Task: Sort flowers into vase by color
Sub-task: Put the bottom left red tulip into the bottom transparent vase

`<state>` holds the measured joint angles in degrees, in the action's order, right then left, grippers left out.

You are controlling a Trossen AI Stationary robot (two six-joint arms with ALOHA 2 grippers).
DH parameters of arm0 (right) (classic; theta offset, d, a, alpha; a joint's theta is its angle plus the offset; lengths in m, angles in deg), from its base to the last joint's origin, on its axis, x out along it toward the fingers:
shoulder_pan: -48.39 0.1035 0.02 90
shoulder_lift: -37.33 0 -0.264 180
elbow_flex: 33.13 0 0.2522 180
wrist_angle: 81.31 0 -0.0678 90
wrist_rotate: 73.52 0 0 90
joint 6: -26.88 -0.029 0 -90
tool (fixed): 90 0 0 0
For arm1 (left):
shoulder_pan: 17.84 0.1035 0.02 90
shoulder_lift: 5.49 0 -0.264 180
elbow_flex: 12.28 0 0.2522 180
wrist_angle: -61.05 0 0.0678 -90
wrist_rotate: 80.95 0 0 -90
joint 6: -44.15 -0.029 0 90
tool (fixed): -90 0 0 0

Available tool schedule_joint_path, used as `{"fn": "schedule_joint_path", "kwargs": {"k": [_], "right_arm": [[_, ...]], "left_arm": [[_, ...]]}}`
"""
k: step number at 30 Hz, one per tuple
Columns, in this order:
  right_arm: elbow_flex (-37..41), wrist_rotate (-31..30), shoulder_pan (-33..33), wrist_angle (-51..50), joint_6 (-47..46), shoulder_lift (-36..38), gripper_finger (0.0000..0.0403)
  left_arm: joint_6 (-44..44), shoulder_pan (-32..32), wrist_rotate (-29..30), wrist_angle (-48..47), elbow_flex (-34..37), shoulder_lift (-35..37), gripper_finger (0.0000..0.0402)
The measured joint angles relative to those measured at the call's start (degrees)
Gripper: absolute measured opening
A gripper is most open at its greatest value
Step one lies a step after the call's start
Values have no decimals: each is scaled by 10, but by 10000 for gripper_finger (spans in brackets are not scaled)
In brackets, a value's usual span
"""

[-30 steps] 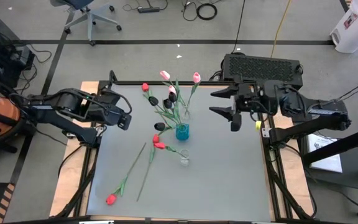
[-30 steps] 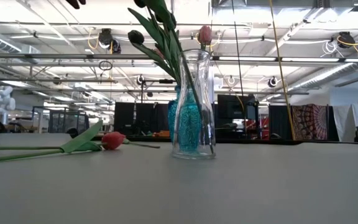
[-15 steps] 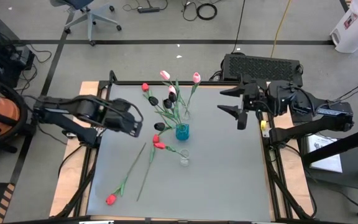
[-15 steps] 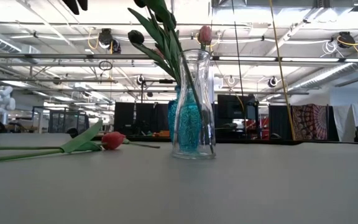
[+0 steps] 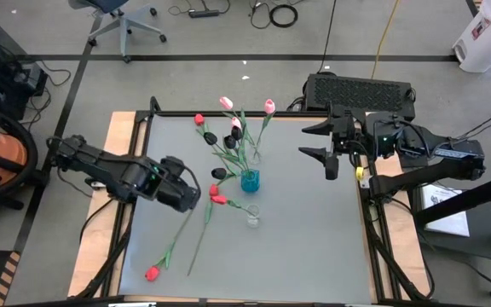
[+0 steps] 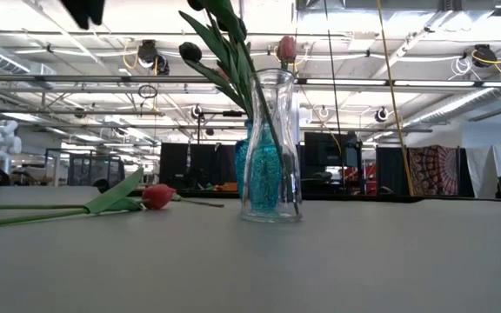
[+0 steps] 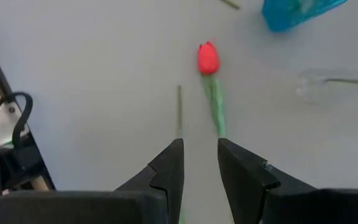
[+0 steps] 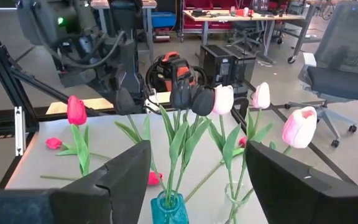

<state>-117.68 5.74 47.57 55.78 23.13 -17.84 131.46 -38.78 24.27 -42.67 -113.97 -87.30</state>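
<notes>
A blue vase (image 5: 250,181) holds several flowers (image 5: 236,128) with black heads; pink ones stand in a clear vase behind it. Another clear vase (image 6: 272,143) stands just nearer, with stems in it. Three red tulips lie flat on the table: one head (image 5: 214,191) beside the blue vase, one near the front left, one behind and to the left of the vases. My left gripper (image 5: 190,194) hovers open and pointing down above the stems of the nearer two, touching nothing. In the left wrist view a thin stem end (image 7: 179,106) and the red tulip (image 7: 208,58) lie beyond my left gripper (image 7: 201,144). My right gripper (image 5: 303,141) waits open at the far right.
The grey tabletop (image 5: 305,239) is bare to the right of the vases and along the near right. A black box (image 5: 361,92) sits behind the far right corner. The right wrist view faces the flowers (image 8: 194,99), with the left arm behind them.
My left gripper has swung from the table's far left edge toward the middle and the near edge, and sunk lower over the lying tulips' stems. My right gripper has drawn back a little toward the right edge. The flowers and vases have kept still.
</notes>
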Motion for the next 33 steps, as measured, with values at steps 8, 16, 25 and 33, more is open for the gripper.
{"fn": "schedule_joint_path", "kwargs": {"k": [8,16,25,33], "right_arm": [[0,1,0,-7,0,0,254],[0,3,0,-37,-25,0,254],[0,3,0,-66,-27,0,254],[0,3,1,-57,-27,0,254]], "left_arm": [[65,-68,-15,-1,53,6,105],[249,-175,-16,6,133,56,105],[307,-235,-6,88,244,110,105],[259,-228,4,253,370,124,105]]}}
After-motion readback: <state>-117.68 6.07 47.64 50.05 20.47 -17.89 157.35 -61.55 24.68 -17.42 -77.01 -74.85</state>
